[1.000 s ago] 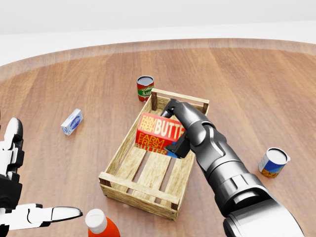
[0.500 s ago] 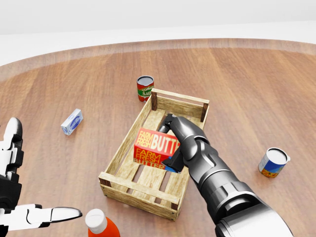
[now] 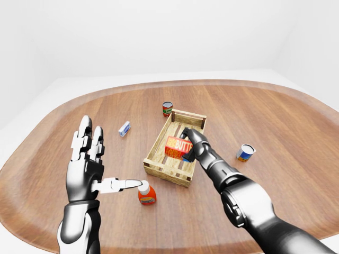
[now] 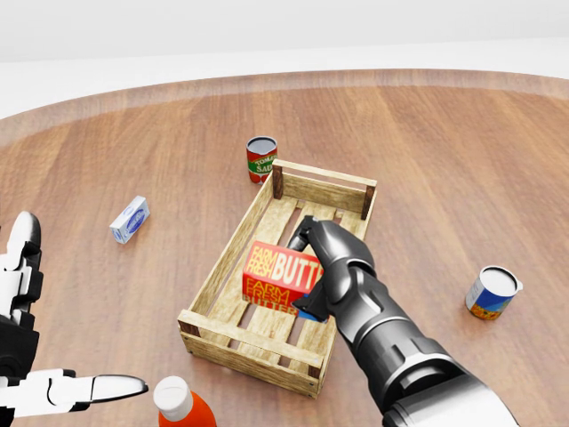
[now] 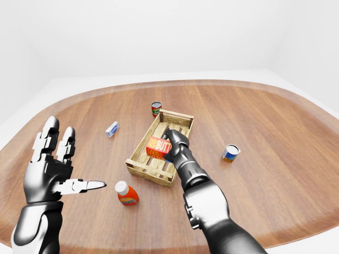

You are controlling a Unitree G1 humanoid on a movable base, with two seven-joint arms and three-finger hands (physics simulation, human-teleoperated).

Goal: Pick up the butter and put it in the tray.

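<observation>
The butter (image 4: 277,274) is a red and orange box with white lettering. My right hand (image 4: 317,267) is shut on its right end and holds it above the wooden slatted tray (image 4: 233,252), clear of the slats. My left hand (image 3: 87,164) is open and empty, raised at the left of the left-eye view, well away from the tray.
A red can (image 4: 260,158) stands just past the tray's top left corner. A small blue and white carton (image 4: 130,219) lies to the left. A blue and white can (image 4: 492,293) stands to the right. An orange bottle with a white cap (image 4: 180,404) stands below the tray.
My right hand has lowered the butter toward the bottom of the head view, still above the tray. The left hand has not moved.
</observation>
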